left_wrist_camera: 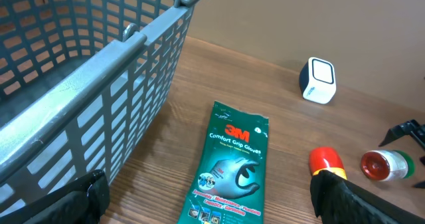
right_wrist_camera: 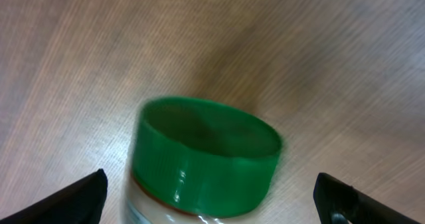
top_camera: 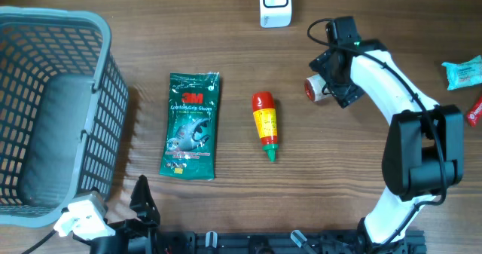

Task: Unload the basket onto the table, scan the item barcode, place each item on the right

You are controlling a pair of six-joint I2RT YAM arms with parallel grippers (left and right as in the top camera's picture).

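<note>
A small bottle [top_camera: 314,88] with a green cap, pale body and red base lies on its side on the wooden table at the right. In the right wrist view its green cap [right_wrist_camera: 206,154] sits between my fingertips, with clear gaps on both sides. My right gripper [top_camera: 329,79] [right_wrist_camera: 219,197] is open around it without touching. The white barcode scanner [top_camera: 275,5] [left_wrist_camera: 319,81] stands at the table's far edge. My left gripper [top_camera: 141,201] [left_wrist_camera: 212,204] is open near the front edge, holding nothing.
A green 3M glove packet [top_camera: 192,126] [left_wrist_camera: 232,164] and a red and yellow squeeze bottle [top_camera: 265,124] [left_wrist_camera: 327,161] lie mid-table. A grey mesh basket [top_camera: 98,96] [left_wrist_camera: 99,84] fills the left. A teal packet [top_camera: 461,73] and a red item [top_camera: 474,111] lie at the right edge.
</note>
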